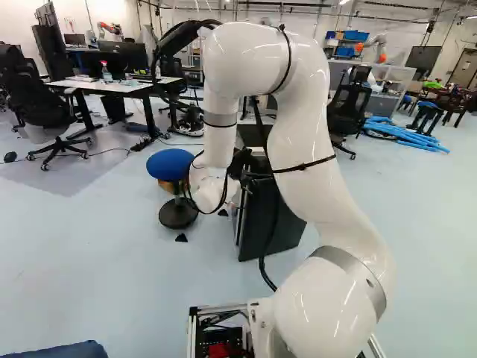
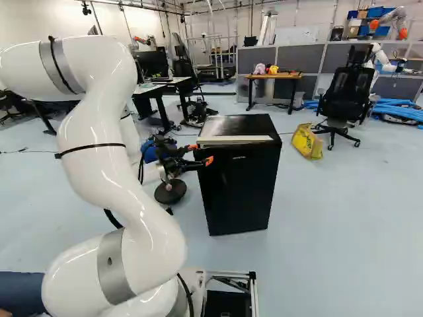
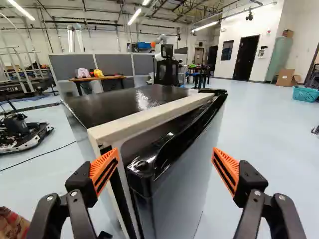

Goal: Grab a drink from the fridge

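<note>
The gripper is at the upper front edge of the black fridge, on its side nearer the blue stool. In the wrist view the gripper stands wide open, its orange pads far apart. Between and beyond them is the corner of the fridge door, with a glossy black recessed upper edge. A pale strip runs between the door and the dark fridge top. I cannot tell whether the door stands slightly ajar. Neither finger visibly grips it. The inside of the fridge and any drink are hidden.
A blue stool on a round black base stands beside the fridge. A yellow bag lies on the floor past it, near a black office chair. Desks stand farther back, and another robot is in the background.
</note>
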